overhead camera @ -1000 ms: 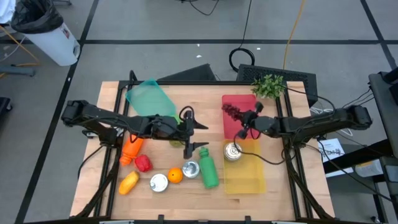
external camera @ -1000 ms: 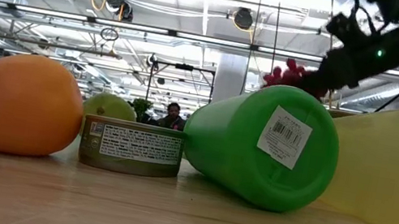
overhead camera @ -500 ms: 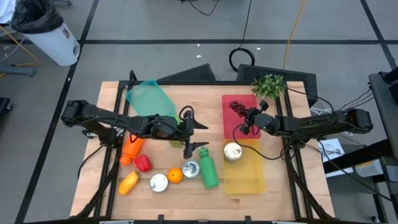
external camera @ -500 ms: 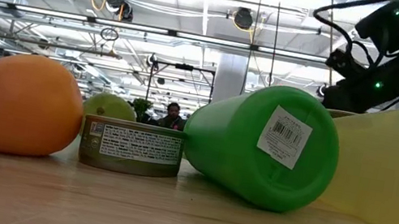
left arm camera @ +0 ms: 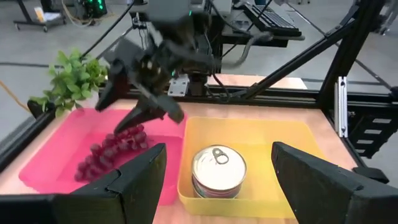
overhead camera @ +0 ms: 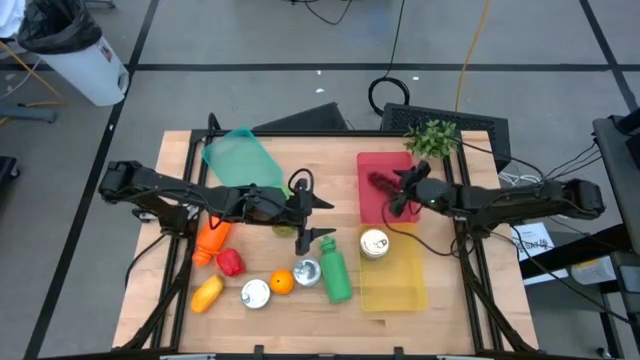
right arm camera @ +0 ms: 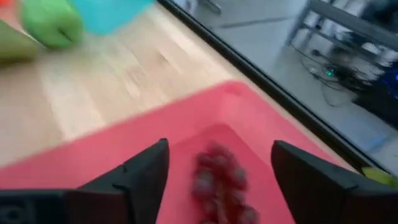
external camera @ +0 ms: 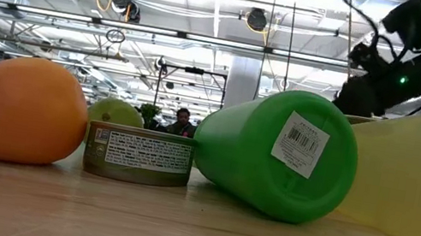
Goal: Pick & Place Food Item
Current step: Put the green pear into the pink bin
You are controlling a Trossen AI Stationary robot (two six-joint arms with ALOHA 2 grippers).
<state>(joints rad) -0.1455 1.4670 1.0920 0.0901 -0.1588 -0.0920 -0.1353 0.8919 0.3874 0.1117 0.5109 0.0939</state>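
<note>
Since grapes lie loose in red bin, right claw hangs just above, fingers apart, nothing gripped. Left claw waits mid-desk, spread, empty, near green bottle.

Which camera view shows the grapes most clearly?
The left wrist view: the grapes lie mostly unobstructed in the pink bin. The high view half hides them under the right gripper; the right wrist view blurs them; the low view shows none.

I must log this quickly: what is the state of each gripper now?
Left gripper: open, holding nothing, above the middle of the table.
Right gripper: open over the red tray; the grapes lie in it.
</note>
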